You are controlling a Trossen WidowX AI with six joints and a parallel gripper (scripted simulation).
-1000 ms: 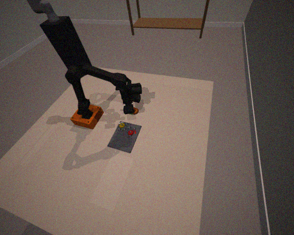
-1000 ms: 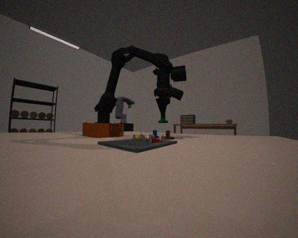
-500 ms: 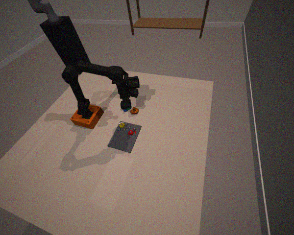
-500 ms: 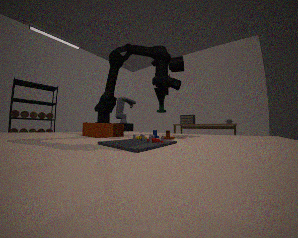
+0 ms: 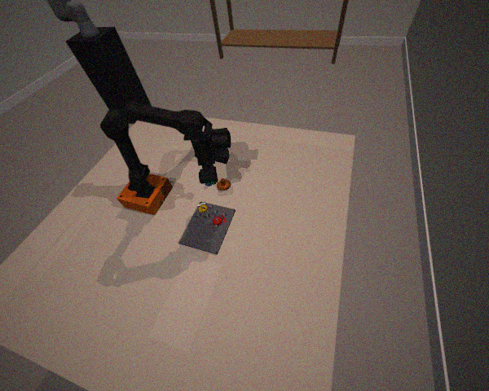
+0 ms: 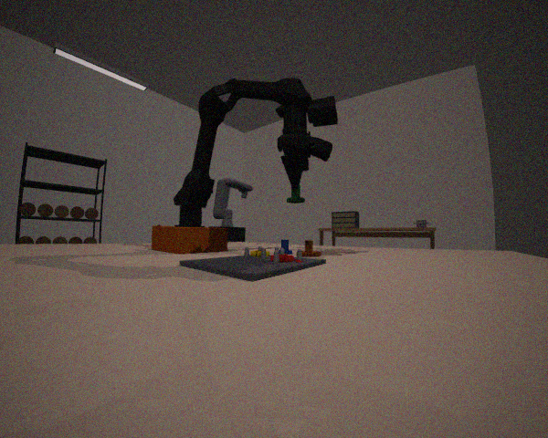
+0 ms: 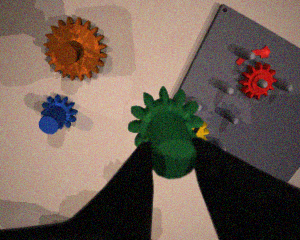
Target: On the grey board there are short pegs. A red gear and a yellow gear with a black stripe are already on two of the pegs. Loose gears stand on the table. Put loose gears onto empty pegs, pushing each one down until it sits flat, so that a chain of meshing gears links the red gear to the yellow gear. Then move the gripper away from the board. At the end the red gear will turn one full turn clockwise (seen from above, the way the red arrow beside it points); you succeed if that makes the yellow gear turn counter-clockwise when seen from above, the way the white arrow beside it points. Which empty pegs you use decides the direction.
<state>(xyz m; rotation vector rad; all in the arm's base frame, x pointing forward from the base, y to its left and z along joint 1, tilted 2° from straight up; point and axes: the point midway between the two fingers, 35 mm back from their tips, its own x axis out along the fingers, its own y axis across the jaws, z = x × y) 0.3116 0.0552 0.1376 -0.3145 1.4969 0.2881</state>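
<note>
Top view for sides. My gripper (image 5: 208, 181) (image 6: 295, 187) (image 7: 170, 148) is clamped on the green gear (image 5: 213, 182) (image 6: 295, 200) (image 7: 165, 112), up in the air. Orange gear (image 5: 223, 184) (image 6: 310, 254) (image 7: 87, 52) and blue gear (image 5: 208, 184) (image 6: 284, 245) (image 7: 62, 111) stand on the desk (image 5: 278, 273) (image 6: 311, 353) (image 7: 110, 95), toward its far edge from the grey board (image 5: 202, 237) (image 6: 250, 271) (image 7: 205, 60). Red gear (image 5: 217, 221) (image 6: 282, 258) (image 7: 249, 82) and yellow gear (image 5: 202, 208) (image 6: 258, 253) (image 7: 203, 131) on pegs, on the board's half nearer that edge.

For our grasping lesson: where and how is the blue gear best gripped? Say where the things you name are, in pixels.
Probably by the upright post of the blue gear (image 6: 284, 245) (image 7: 58, 113), from straight above, fingers either side: it stands clear above the low, toothed rim, with open space around it.
</note>
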